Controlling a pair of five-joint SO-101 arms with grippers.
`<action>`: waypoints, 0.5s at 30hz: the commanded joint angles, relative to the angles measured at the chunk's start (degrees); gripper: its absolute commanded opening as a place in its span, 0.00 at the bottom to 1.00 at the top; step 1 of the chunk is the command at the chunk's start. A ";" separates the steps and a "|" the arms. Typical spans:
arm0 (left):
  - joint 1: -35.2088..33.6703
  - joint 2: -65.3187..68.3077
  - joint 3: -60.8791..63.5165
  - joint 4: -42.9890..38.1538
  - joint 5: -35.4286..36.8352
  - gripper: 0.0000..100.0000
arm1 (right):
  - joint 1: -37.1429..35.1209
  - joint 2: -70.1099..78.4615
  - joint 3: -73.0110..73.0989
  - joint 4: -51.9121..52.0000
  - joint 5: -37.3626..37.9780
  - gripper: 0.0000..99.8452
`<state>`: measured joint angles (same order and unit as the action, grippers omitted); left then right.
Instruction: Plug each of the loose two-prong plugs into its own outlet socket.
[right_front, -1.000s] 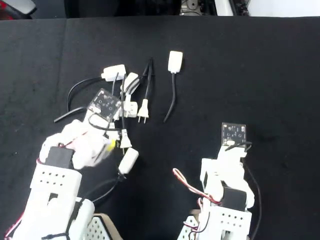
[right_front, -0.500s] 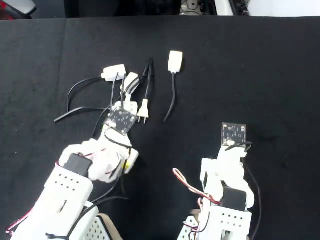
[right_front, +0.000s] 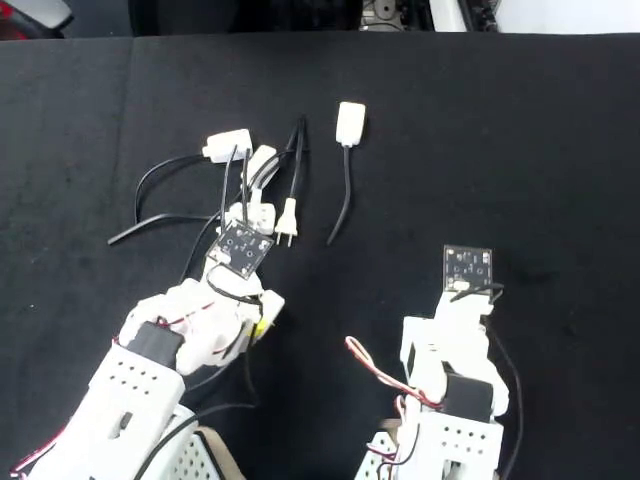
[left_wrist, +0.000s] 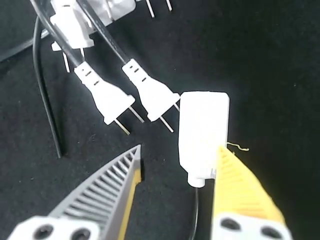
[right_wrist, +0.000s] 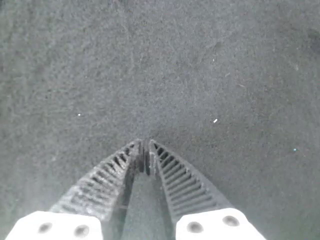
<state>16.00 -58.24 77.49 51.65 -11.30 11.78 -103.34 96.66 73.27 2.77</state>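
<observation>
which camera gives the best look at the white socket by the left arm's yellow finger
The left wrist view: the white socket lies nearly whole and close, beside the yellow finger. In the high view a corner of it peeks past the left arm. The right wrist view faces black tabletop elsewhere.

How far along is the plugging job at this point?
Done: nothing visibly; a plug and its neighbour show bare prongs. In hand: the left pincer is open over a white socket, not closed on it. Left: every insertion, including the lone socket. The right pincer is shut over the table.
</observation>
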 joint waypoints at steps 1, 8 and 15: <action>0.13 0.00 0.13 -0.70 0.79 0.21 | 0.97 -2.68 -0.04 -0.70 0.35 0.02; 1.27 0.44 0.48 -0.70 0.79 0.10 | 0.97 -2.68 -0.04 -0.70 0.35 0.02; 2.59 0.44 1.63 -0.62 0.79 0.12 | 0.97 -2.68 -0.04 -0.70 0.35 0.02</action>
<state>17.05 -58.33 78.90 51.03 -11.21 11.78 -103.34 96.66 73.27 2.77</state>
